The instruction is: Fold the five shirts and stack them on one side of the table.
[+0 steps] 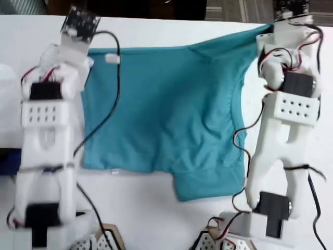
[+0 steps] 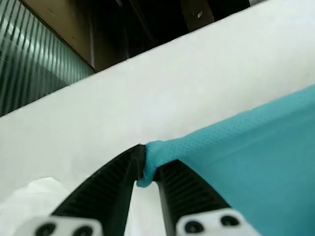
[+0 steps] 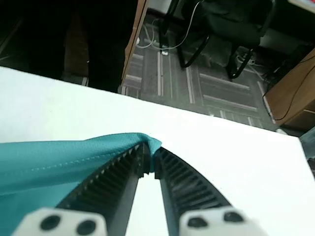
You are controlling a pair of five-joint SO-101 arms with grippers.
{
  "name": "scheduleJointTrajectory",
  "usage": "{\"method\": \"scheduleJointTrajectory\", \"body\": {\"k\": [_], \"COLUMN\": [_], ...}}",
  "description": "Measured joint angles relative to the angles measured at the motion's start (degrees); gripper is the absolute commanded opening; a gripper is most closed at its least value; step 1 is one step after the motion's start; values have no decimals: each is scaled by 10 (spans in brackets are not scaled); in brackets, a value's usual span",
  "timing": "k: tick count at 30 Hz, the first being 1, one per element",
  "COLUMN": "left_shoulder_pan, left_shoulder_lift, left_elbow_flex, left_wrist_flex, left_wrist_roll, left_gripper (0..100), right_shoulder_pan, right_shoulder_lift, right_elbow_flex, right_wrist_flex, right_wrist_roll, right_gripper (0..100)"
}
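Now left jaws and right jaws each clench a teal shirt [image 1: 166,114] corner.

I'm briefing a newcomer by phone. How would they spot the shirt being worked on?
On the white table, a shirt lies spread out. The left end effector and the right end effector each pinch one of its far corners. Its teal colour sets it apart from the white surface around it.

There's the teal shirt [image 1: 166,114], spread out between the pincers. One corner sits pinched in the left gripper [image 2: 143,167], another in the right gripper [image 3: 149,160].
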Motion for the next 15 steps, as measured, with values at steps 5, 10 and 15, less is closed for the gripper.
{"method": "scheduleJointTrajectory", "body": {"k": [5, 10, 15], "left_shoulder_pan": [0, 0, 0], "left_shoulder_lift": [126, 258, 372], "left_elbow_flex": [-149, -267, -354], "left_wrist_flex": [70, 179, 287], "left_wrist_roll": [0, 0, 0], "left_gripper": [26, 26, 26], "right_shoulder_pan": [-7, -20, -33], "right_shoulder_lift": [66, 135, 195], "right_elbow_flex": [-74, -134, -144], "right_wrist_flex": [-4, 69, 156], "right_wrist_roll": [0, 0, 2], "right_gripper": [18, 18, 18]}}
